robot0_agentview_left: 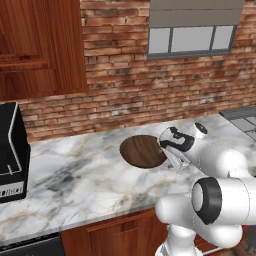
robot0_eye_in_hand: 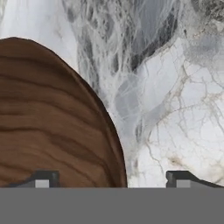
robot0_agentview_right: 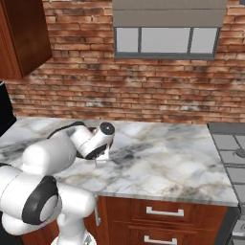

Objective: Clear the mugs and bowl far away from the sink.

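Bowl [robot0_agentview_left: 142, 151] first: the dark wooden one is sitting flat on the marble counter [robot0_agentview_left: 75, 175], directly under the gripper [robot0_eye_in_hand: 113, 179], with its rim running between the two spread finger tips [robot0_eye_in_hand: 41, 179]. One tip is hanging over the bowl's grained inside, the other over bare stone just outside the rim, and nothing is being pinched, so the jaws are standing released and empty. From the left base camera the hand is hovering at the bowl's right edge, though the wrist is hiding exactly how close the tips are to the wood; I would guess they are just above it rather than touching.

Judging by this, the bowl is being let go at its resting place, well along the counter, with a stove top [robot0_agentview_right: 229, 143] off to the hand's far side. To finish the step cleanly, the hand should be rising straight up before swinging anywhere, keeping the inner tip from catching the rim and dragging or tipping the bowl. Only once the tips are clear above the rim is a sideways move safe.
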